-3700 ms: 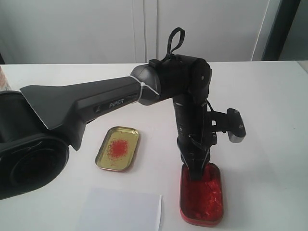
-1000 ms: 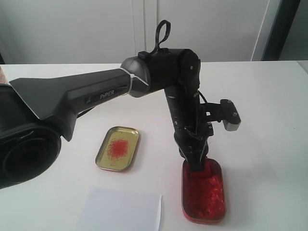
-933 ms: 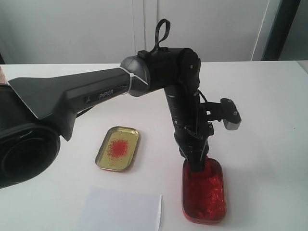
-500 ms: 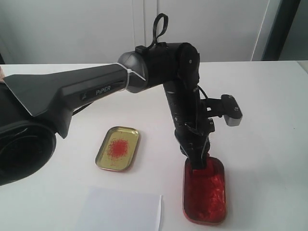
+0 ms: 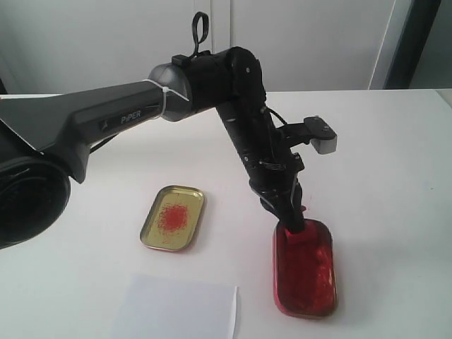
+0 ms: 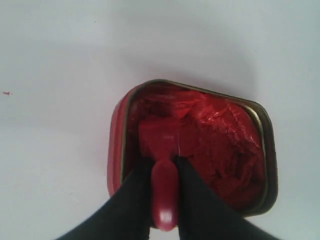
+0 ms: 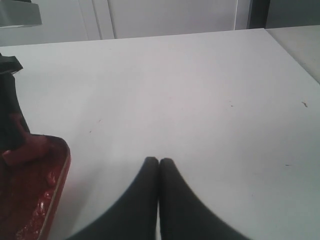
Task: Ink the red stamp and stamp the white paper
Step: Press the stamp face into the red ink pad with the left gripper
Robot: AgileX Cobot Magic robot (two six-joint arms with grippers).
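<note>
My left gripper [image 5: 295,224] is shut on the handle of the red stamp [image 5: 299,236]. It holds the stamp's square base in the red paste at the far end of the oblong red tin [image 5: 305,272]. In the left wrist view the stamp [image 6: 161,150] sits between the black fingers, base down on the paste, inside the tin [image 6: 115,150]. The white paper [image 5: 176,308] lies at the front edge, left of the tin. My right gripper [image 7: 159,161] is shut on nothing above bare table, beside the tin [image 7: 59,175].
A gold oblong tin [image 5: 174,217] with a red smudge lies left of the red tin, behind the paper. The left arm's wrist camera [image 5: 321,139] sticks out to the right. The white table [image 5: 381,162] runs back to a pale wall.
The left arm has leaned back and to the left while the gripper stays in the tin's far end with the stamp. The red tin has shifted slightly right. The stamp's base shows more.
</note>
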